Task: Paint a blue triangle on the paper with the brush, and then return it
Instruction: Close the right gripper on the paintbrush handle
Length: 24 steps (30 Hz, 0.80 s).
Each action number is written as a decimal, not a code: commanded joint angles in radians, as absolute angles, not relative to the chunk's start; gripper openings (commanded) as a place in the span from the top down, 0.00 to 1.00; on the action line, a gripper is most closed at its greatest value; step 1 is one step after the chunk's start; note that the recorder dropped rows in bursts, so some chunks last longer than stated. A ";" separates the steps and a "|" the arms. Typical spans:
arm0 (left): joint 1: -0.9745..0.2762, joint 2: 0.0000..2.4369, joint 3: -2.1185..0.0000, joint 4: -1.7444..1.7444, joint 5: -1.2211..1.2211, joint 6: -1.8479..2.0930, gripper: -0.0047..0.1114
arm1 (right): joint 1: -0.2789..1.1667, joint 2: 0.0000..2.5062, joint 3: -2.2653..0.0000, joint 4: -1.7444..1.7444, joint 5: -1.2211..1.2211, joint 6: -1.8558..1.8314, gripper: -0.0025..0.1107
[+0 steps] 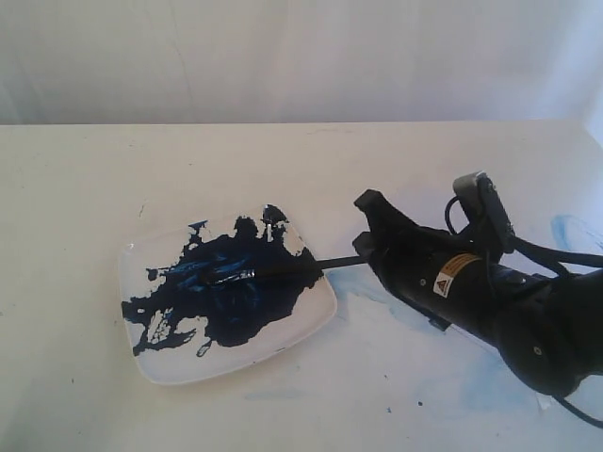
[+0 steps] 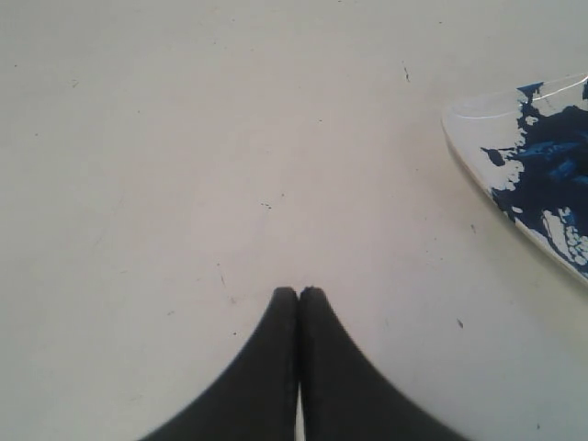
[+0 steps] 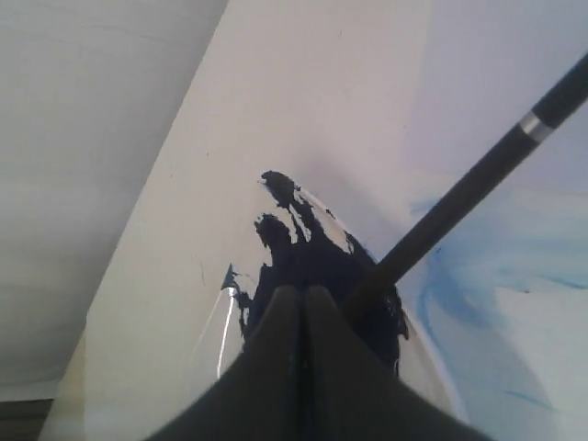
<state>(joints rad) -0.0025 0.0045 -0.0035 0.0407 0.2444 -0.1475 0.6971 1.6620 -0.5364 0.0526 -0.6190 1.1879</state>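
Lying across the plate (image 1: pixel 292 334), the brush (image 1: pixel 283 270), handle just beside the closed right gripper (image 3: pixel 301 290).

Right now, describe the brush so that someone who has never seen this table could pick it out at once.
On the pale table, find the square white plate smeared dark blue. The brush lies with its tip in that paint, its handle running off the plate towards the black right gripper. It is the only long, thin, black stick there, with a narrow silver band.

The brush (image 1: pixel 283 270) rests tip-down on the plate (image 1: pixel 179 365), handle rightward.
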 commanded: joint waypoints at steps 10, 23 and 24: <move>-0.001 0.000 0.000 0.038 0.244 -0.154 0.96 | 0.698 1.665 -0.526 0.000 -0.645 1.314 0.89; -0.001 0.000 0.000 0.038 0.244 -0.154 0.96 | 0.698 1.665 -0.526 -0.022 -0.721 1.306 0.60; -0.001 0.000 0.000 0.038 0.244 -0.154 0.96 | 0.698 1.665 -0.526 -0.022 -0.721 1.306 0.60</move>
<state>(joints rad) -0.0025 0.0045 -0.0035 0.0407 0.2444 -0.1475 0.6971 1.6620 -0.5364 -0.0077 -0.7055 1.3137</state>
